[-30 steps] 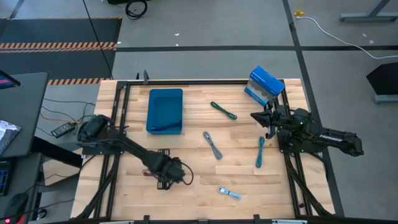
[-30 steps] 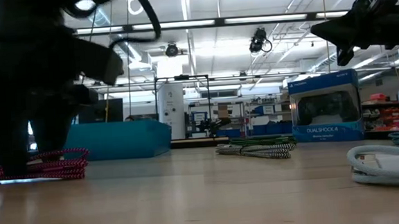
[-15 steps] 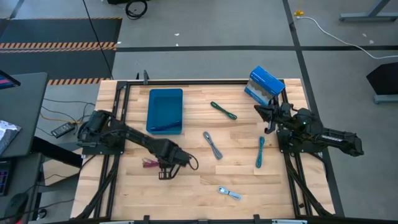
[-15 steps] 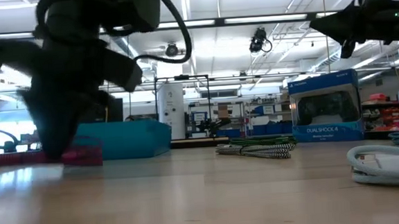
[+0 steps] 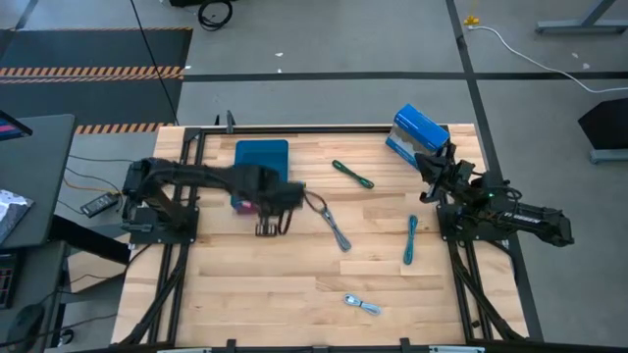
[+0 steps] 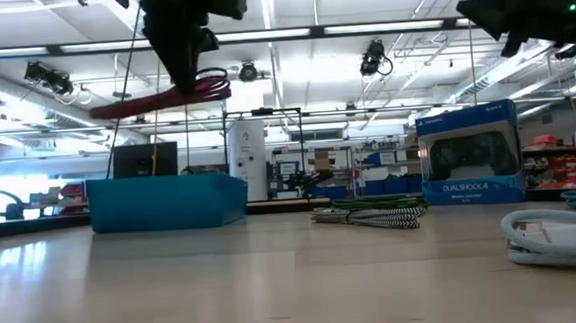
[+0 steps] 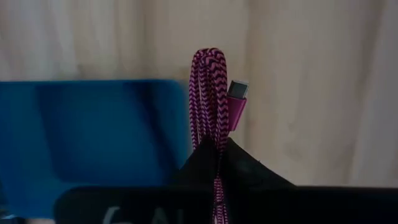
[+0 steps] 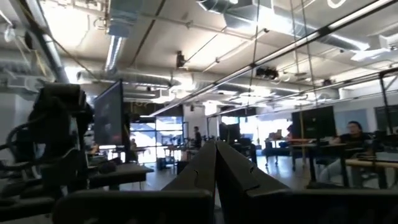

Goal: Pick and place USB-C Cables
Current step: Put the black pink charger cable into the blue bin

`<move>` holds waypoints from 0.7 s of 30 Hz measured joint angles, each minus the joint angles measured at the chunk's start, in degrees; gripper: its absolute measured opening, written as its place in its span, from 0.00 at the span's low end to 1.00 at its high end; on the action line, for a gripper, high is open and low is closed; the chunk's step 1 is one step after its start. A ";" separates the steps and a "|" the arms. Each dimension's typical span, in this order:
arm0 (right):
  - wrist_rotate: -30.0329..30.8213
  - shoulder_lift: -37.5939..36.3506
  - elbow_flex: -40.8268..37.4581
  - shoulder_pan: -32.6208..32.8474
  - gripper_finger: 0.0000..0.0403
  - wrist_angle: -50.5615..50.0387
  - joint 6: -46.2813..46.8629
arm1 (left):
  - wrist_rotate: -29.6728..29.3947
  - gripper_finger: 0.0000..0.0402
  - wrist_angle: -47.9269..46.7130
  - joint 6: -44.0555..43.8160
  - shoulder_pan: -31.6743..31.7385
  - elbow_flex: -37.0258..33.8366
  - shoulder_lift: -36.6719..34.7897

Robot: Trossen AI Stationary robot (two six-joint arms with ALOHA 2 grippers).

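My left gripper [image 5: 257, 204] is shut on the magenta USB-C cable [image 7: 208, 93]. It holds the cable high over the near right corner of the blue tray [image 5: 261, 162]. In the low view the cable [image 6: 164, 97] hangs well above the tray [image 6: 165, 204]. The dark green [image 5: 351, 174], grey [image 5: 336, 228], teal [image 5: 411, 238] and pale blue-silver [image 5: 362, 305] cables lie flat on the table. The purple cable does not show. My right gripper [image 5: 430, 161] is shut and empty. It is raised at the table's right, beside the blue-and-white box [image 5: 418, 132]. My left gripper pinches the magenta bundle's strands [image 7: 216, 144] between its two fingers, several strands together, back from the looped end [image 7: 208, 56]. The fingers come from above, pointing down. The cable is lifted clear and lies nearly level, with its plug [image 7: 236, 93] beside the loop.
The tray stands at the table's far left, the box [image 6: 468, 155] at the far right. The loose cables lie across the table's middle and right. Bare wood shows at the near left. Black frame rails run along both sides of the table.
My left gripper has lifted the magenta cable off the table at the near left. It has carried the cable up and toward the far edge, to the tray's near right corner, and the cable now hangs clear. My right gripper has drifted a little toward the far edge and the box.
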 joint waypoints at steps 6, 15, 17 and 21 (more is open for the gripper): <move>3.02 0.00 0.00 0.00 0.03 0.34 -1.44 | 1.93 0.03 -0.35 8.88 10.96 -0.71 0.21; 4.61 0.00 0.00 0.00 0.03 1.42 -6.70 | 5.69 0.02 7.99 19.81 22.13 -6.63 0.48; 4.59 0.00 0.00 0.00 0.03 1.43 -6.74 | 6.46 0.02 10.66 21.00 23.52 -8.76 0.55; 4.61 0.00 0.00 0.00 0.03 1.43 -7.39 | 6.75 0.05 15.01 21.02 24.95 -12.45 0.55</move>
